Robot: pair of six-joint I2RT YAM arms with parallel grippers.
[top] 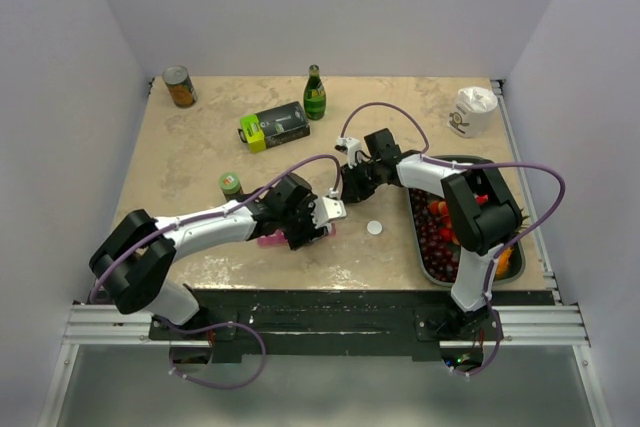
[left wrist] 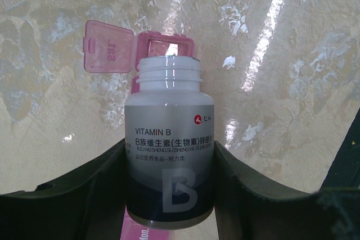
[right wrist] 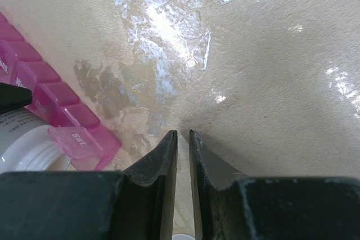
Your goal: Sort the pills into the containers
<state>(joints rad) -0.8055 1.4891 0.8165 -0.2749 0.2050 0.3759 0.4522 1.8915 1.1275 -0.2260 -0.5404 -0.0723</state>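
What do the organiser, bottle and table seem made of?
Organiser: translucent pink plastic; light passes through its lid. Bottle: white opaque plastic, probably, with threaded neck and glossy label. Table: beige stone-look top, polished; it mirrors the lights.

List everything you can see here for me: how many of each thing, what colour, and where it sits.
tin can: one, orange label, far left corner
glass bottle: one, green, far middle
box: one, black and lime, just in front of the glass bottle
bag: one, white, crumpled, far right corner
small jar: one, green lid, left of centre
loose cap: one, white, centre
tray: one, dark, right side
fruit: a heap, red and orange, in the tray
pill organiser: one strip, pink, near centre, end lid open
vitamin bottle: one, white, uncapped, neck at the organiser's open end
left gripper: black, clamped on the vitamin bottle
right gripper: black, fingers nearly together, empty
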